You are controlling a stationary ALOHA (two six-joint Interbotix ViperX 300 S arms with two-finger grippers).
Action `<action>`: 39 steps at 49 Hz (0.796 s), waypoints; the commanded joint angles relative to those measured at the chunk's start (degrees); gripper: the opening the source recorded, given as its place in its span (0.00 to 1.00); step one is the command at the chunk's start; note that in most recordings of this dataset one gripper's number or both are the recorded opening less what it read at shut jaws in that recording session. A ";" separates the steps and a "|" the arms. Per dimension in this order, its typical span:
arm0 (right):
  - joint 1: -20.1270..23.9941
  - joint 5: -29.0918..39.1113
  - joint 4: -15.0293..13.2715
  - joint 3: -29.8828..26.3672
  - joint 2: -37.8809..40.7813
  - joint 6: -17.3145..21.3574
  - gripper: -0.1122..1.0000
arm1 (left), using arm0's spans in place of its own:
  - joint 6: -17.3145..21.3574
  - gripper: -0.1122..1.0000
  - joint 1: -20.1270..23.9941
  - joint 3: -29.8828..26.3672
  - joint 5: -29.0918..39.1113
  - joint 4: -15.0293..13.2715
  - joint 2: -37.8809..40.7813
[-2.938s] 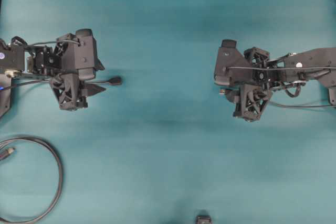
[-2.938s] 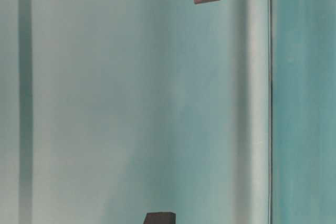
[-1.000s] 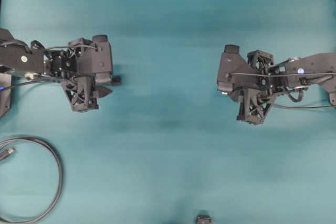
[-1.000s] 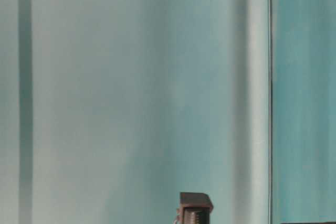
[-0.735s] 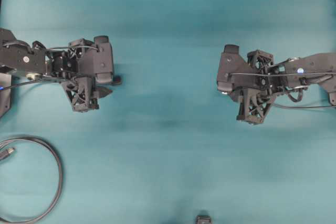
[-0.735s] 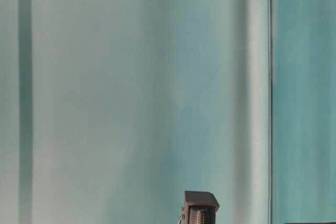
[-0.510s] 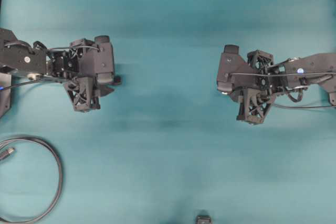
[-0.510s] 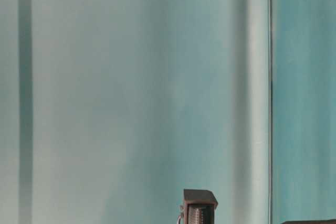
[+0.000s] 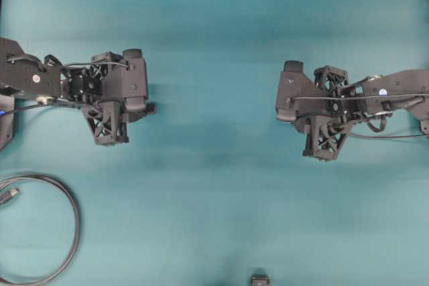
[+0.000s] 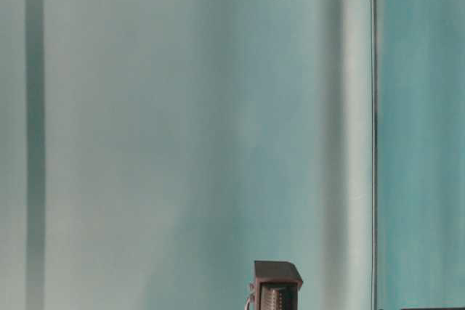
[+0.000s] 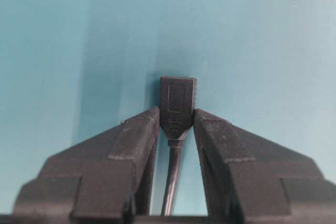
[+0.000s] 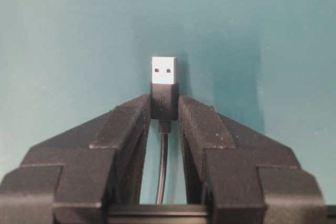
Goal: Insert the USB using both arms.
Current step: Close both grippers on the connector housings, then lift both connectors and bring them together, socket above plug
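In the right wrist view the USB (image 12: 164, 77), a dark plug with a silvery metal tip, sticks out ahead of my right gripper (image 12: 164, 104), which is shut on its dark body. Its thin cable runs back between the fingers. In the left wrist view the cable's all-dark socket end (image 11: 177, 98) sits between the fingers of my left gripper (image 11: 177, 118), both fingers pressed against its sides. From overhead, the left gripper (image 9: 143, 108) is at centre left with the socket end (image 9: 152, 107) poking out. The right gripper (image 9: 287, 116) faces it at centre right, the USB hidden beneath the wrist.
A thicker cable (image 9: 69, 222) lies coiled in a loop at the lower left of the teal mat (image 9: 214, 185), its silvery plug (image 9: 9, 194) near the left edge. A small dark object (image 9: 260, 278) sits at the bottom edge.
My left gripper's fingers have closed in onto the socket end. The right gripper has shifted slightly and keeps its hold on the USB.
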 commanded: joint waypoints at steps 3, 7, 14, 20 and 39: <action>0.35 0.00 -0.44 -1.32 -2.64 0.00 0.30 | -0.09 0.34 -1.32 -1.85 0.97 0.09 -1.23; 0.35 0.35 -1.85 -1.41 -4.13 0.09 0.30 | -0.09 0.34 -1.85 -2.55 2.64 0.09 -1.76; 0.35 3.43 -5.10 -1.93 -7.12 0.35 0.30 | -0.26 0.34 -2.64 -3.78 7.82 0.09 -2.55; 0.35 6.50 -5.98 -2.81 -9.05 0.35 0.30 | -1.41 0.34 -2.72 -6.33 14.41 -0.26 -2.81; 1.14 10.02 -6.33 -5.45 -12.74 0.09 0.30 | -6.33 0.34 -4.22 -13.89 23.47 -1.14 -6.06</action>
